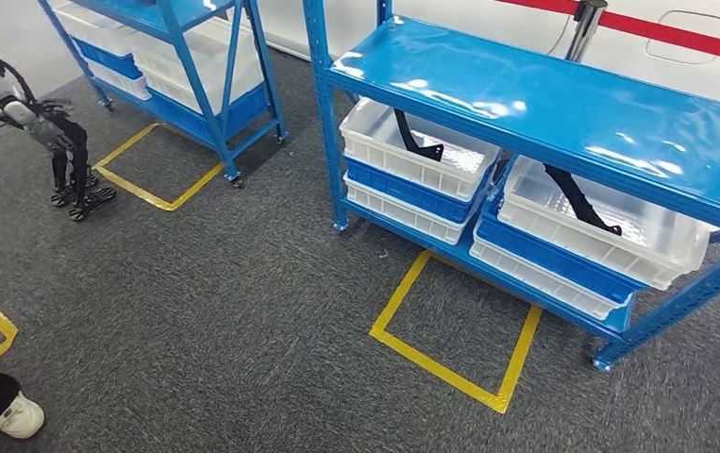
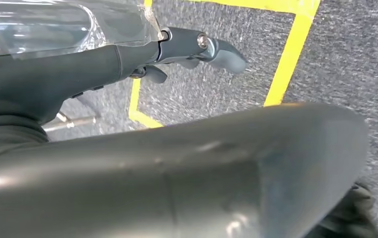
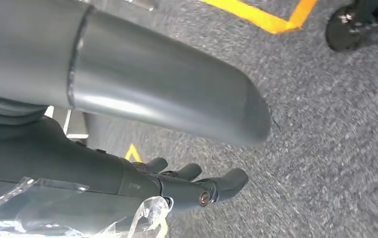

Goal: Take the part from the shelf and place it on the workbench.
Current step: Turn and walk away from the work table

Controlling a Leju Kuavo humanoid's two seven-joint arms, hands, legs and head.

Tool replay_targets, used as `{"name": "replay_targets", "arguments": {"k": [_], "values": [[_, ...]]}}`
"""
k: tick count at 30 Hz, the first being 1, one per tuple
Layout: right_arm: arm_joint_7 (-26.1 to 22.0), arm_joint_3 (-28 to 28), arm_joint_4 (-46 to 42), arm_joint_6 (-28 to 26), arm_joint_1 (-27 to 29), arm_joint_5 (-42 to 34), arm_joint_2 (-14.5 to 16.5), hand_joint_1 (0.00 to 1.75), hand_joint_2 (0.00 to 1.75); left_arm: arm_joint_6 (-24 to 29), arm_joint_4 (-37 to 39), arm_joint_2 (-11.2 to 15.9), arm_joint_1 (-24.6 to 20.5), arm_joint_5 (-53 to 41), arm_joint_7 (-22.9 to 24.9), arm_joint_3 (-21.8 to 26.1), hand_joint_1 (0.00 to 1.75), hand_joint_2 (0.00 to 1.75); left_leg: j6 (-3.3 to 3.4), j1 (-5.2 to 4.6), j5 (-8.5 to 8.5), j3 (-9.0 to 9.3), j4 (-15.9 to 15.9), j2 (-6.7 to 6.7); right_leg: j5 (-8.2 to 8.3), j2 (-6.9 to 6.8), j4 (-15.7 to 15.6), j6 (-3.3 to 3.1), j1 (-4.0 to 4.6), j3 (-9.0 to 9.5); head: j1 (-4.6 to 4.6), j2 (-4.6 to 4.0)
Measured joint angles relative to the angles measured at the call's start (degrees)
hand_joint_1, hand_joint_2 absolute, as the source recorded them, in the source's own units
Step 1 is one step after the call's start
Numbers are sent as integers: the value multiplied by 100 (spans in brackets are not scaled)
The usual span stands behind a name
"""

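Your left hand (image 2: 196, 49) and right hand (image 3: 196, 186) hang empty over grey carpet, fingers loosely extended; a black part (image 1: 416, 142) lies in a white bin (image 1: 375, 142) on the blue shelf (image 1: 563, 104) ahead

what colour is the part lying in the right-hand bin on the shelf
Black. The part lies in the clear white bin, best seen in the head view.

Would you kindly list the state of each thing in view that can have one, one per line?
left hand: empty, fingers extended over the carpet
right hand: empty, fingers extended over the carpet
left bin: on the blue rack's lower shelf, holding a black part
right bin: on the same shelf, holding a long black part
rack top: bare
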Motion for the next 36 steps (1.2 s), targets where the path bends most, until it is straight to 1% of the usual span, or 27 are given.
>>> {"name": "replay_targets", "arguments": {"k": [1,2,3,5,6,7,9,10,11,13,14,15,16,17,19,21,22,24,26,27,29,30,31,32,33,35,36], "values": [[-2,0,0,-1,4,-8,-2,0,0,1,0,0,9,4,0,-1,0,0,4,2,71,-1,-7,-13,9,75,1,5,-1,-3,0,0],[-4,1,0,-1,8,-12,-3,0,0,1,0,1,10,8,0,-2,0,0,14,5,242,115,-262,-33,20,153,2,16,-2,-2,0,0],[-5,2,0,-1,11,-15,-4,0,0,2,0,2,2,10,0,-2,0,0,28,10,471,322,-704,-112,31,227,3,33,-7,-3,0,0],[-5,5,0,0,5,-22,-3,0,0,2,0,4,-23,19,0,-2,0,0,61,25,824,711,-1580,-397,56,364,20,76,0,-32,1,-1],[-5,8,0,1,3,-29,-3,0,0,2,0,5,-30,24,3,-2,0,0,76,27,901,812,-1825,-504,72,427,26,100,2,-59,2,-1],[-6,9,0,1,7,-36,-4,0,0,2,-1,5,-31,31,9,-2,0,0,96,19,915,841,-1918,-536,91,493,26,128,4,-87,3,-1],[-5,12,1,1,28,-49,-15,0,0,0,-7,1,-33,40,25,-3,0,0,157,14,938,841,-1936,-410,116,557,27,186,-6,-138,5,0],[-4,16,2,1,37,-53,-16,0,0,-1,-10,0,-38,44,31,-3,0,0,190,18,953,842,-1943,-342,58,470,102,217,-2,-181,9,0],[-4,27,3,1,39,-55,-16,0,0,-2,-12,0,-43,45,35,-4,0,0,218,26,972,841,-1951,-270,-82,329,305,245,2,-274,13,0],[-4,59,4,3,31,-58,-8,0,0,-2,-13,5,-40,46,40,-11,0,0,247,18,990,830,-1954,-118,-535,28,1075,297,1,-601,20,0],[-4,76,4,4,26,-59,-7,0,0,-2,-13,7,-32,45,40,-20,0,0,254,11,993,822,-1953,-37,-738,-34,1518,318,-8,-787,21,0],[-4,87,4,5,23,-59,-5,0,0,-4,-13,9,-25,45,42,-32,0,0,257,7,994,817,-1952,42,-841,-64,1821,329,-15,-911,21,0],[-4,93,4,5,24,-60,-5,0,0,-7,-13,10,-22,44,44,-42,0,0,256,6,992,815,-1951,116,-832,-83,1911,332,-17,-931,20,0],[-5,96,4,5,26,-60,-6,0,0,-11,-13,10,-23,44,47,-50,0,0,253,8,988,818,-1950,180,-720,-106,1763,325,-18,-836,20,0],[-7,98,4,5,29,-64,-11,0,0,-18,-14,10,-31,44,55,-56,0,0,234,8,976,836,-1951,291,-346,-283,921,277,-2,-367,20,0],[-11,99,4,5,18,-69,-16,0,0,-20,-15,10,-37,50,59,-57,0,0,189,-15,953,847,-1946,391,-135,-471,220,198,52,-7,21,0],[-15,101,4,5,17,-72,-17,0,0,-20,-15,11,-39,56,59,-58,0,0,160,-26,943,853,-1946,444,-121,-496,90,160,75,47,21,0],[-20,102,4,5,22,-79,-19,0,0,-23,-15,11,-47,68,57,-59,0,0,100,-35,919,872,-1957,543,-112,-382,54,92,71,41,23,0],[-21,104,4,4,25,-84,-17,0,0,-26,-15,13,-58,74,50,-60,0,0,38,-20,744,807,-1742,411,-85,-279,22,22,33,59,25,-1],[-22,105,4,3,14,-85,-15,0,0,-28,-15,13,-56,77,45,-61,0,0,11,-7,565,679,-1441,279,-68,-236,11,-12,14,64,26,-1],[-25,120,4,4,-7,-79,-11,0,0,-30,-15,13,-32,81,42,-62,0,0,-23,14,136,275,-531,57,-51,-150,11,-51,12,47,28,0],[-23,133,4,9,-10,-61,-11,0,0,-32,-15,13,-17,81,45,-63,0,0,-31,17,9,97,-157,15,-45,-103,12,-57,13,40,28,-1],[-14,150,4,17,-6,-37,-11,0,0,-34,-15,14,-6,81,51,-64,0,0,-33,19,-5,14,9,-5,-39,-59,13,-57,15,39,28,-1],[1,171,4,28,0,-7,-12,0,0,-36,-15,14,-1,81,56,-64,0,0,-28,19,100,54,-89,-14,-35,-19,13,-54,15,41,28,-1],[18,192,4,40,6,21,-13,0,0,-37,-15,15,-2,81,61,-65,0,0,-16,19,297,210,-430,-19,-29,13,14,-46,15,47,28,-1],[39,233,4,59,10,55,-12,0,0,-38,-15,16,-15,81,63,-65,0,0,25,13,708,655,-1391,-62,-22,62,27,-16,27,45,27,0],[43,250,4,66,9,64,-12,0,0,-39,-15,16,-22,81,63,-65,0,0,46,14,836,806,-1737,-85,-21,78,34,6,37,32,30,0]]}}
